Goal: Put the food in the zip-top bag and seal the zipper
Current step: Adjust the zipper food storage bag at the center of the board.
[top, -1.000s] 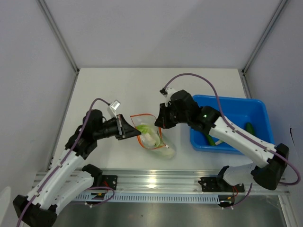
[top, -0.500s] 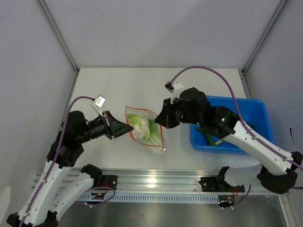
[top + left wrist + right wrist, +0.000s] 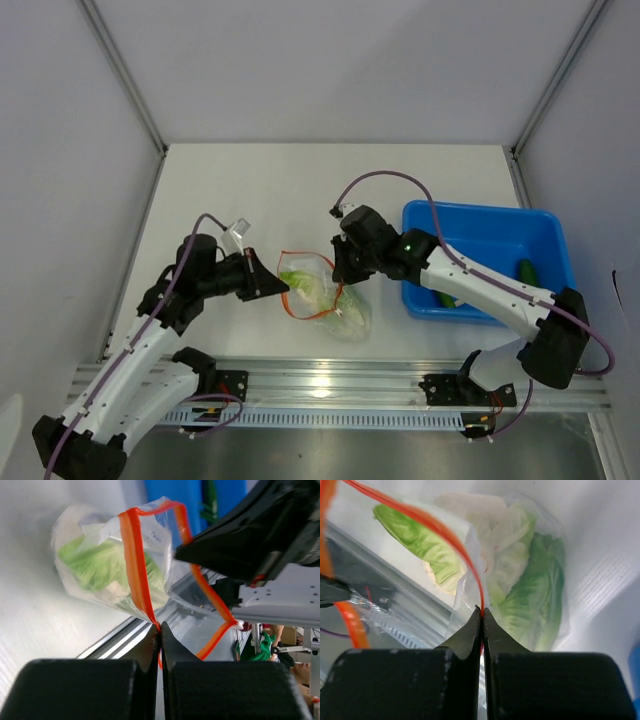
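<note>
Now: leafy greens (image 3: 536, 587) bagged; bag mouth held open.
Grip: left gripper (image 3: 160, 629), right gripper (image 3: 481, 611) pinch opposite sides of the zipper (image 3: 134, 565).
Next: right gripper lets go, fetches more food from blue bin.

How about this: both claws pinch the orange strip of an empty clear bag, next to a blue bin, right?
Not quite: the bag is not empty. The right wrist view shows leafy green food inside it. The rest holds: left gripper and right gripper both pinch the orange zipper, blue bin alongside.
</note>
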Robot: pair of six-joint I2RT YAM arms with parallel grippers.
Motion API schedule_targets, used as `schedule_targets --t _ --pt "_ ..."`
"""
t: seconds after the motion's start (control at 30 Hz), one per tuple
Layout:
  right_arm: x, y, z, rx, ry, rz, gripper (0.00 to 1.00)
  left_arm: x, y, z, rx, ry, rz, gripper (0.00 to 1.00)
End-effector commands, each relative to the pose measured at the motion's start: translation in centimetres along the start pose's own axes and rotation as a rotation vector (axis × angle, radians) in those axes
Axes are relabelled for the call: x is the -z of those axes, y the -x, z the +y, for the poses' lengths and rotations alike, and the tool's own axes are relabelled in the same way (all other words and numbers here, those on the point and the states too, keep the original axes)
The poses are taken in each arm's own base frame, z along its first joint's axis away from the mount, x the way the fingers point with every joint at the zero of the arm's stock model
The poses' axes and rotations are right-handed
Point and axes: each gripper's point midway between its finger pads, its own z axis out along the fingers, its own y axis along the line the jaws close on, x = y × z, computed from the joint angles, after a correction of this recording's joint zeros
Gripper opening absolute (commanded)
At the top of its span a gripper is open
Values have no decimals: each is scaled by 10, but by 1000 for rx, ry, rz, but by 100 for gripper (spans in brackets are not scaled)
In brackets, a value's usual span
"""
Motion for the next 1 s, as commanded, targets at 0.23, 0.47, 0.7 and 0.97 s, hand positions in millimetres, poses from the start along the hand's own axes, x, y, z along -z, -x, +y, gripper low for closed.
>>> schedule_targets --t 0.23,0.47,0.7,0.97 --pt "71 60 27 58 3 -214 9 39 41 -74 -190 -154 -153 1" --pt "103 72 24 -29 36 -233 99 10 30 -44 -121 -142 -86 1" --pt "157 124 -40 -210 -100 -372 99 12 59 -82 -158 -195 -75 1" --pt "163 122 -276 -720 -507 -399 100 10 81 -105 -141 -218 -63 1"
